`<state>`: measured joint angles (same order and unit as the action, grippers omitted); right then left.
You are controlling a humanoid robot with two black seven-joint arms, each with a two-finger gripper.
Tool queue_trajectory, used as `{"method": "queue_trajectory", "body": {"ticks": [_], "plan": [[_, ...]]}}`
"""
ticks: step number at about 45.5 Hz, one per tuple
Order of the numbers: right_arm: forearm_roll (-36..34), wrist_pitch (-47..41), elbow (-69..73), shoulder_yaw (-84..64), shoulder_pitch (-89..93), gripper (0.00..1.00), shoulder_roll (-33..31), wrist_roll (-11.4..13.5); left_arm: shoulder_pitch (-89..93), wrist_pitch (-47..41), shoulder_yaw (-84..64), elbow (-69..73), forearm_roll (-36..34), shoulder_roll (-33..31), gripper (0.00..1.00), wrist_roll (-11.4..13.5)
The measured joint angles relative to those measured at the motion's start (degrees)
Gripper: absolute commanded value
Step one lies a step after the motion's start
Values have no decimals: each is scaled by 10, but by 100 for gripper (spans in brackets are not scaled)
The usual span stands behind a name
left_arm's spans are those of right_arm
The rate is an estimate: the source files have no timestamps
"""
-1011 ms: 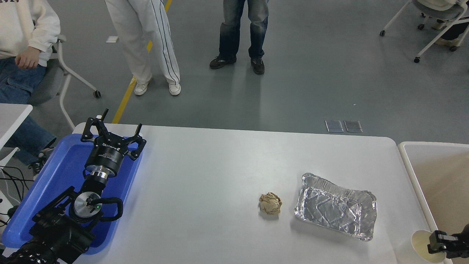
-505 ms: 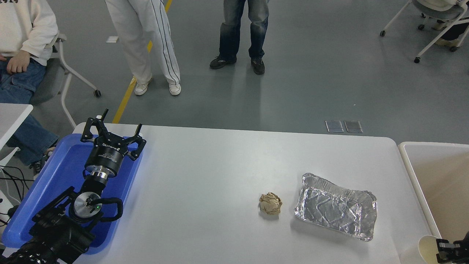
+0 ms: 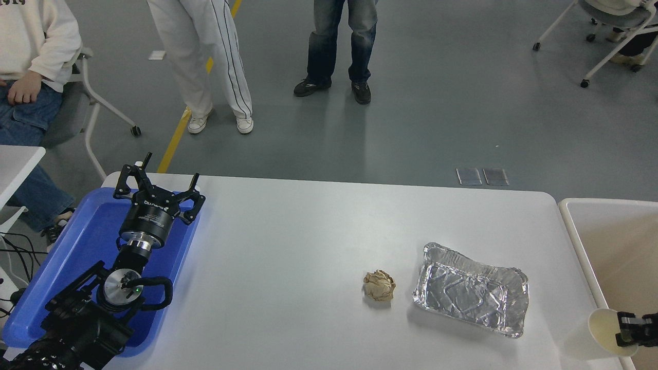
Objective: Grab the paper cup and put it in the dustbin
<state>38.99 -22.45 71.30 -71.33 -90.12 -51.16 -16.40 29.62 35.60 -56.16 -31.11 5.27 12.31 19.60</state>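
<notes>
Head view: the white table fills the lower frame, with people standing and sitting on the floor beyond its far edge. At the right, the bin shows its off-white rim and beige inside, butted against the table's right end. At the left a blue tray lies under the left gripper, which hangs parked over the tray with its fingers spread and nothing between them. Toward the right of the table sits a foil tray, and just beside it, on its left, a brown paper ball.

The cup is at the lower right corner, tipped on its side so its cream inside faces the camera. The right gripper comes in from the right edge and is clamped on the cup at its rim. The cup seems lifted, overlapping the bin's near rim, with a faint shadow on the table beneath it.

The step in hand looks like carrying the cup over the rim. The risks: a thin paper wall can buckle under a rim pinch, and the cup could slip out. If let go here it may strike the rim and drop back onto the table. Most of the gripper is out of frame, so how secure the hold is cannot be judged.
</notes>
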Motion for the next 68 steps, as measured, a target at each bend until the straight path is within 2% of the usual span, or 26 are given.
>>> {"method": "queue_trajectory", "body": {"ticks": [31, 68], "plan": [[14, -197, 39, -121, -322, 0, 10, 3, 0, 0, 0, 0, 0, 0, 100, 0], [63, -225, 28, -133, -515, 0, 15, 4, 0, 0, 0, 0, 0, 0, 100, 0]]}}
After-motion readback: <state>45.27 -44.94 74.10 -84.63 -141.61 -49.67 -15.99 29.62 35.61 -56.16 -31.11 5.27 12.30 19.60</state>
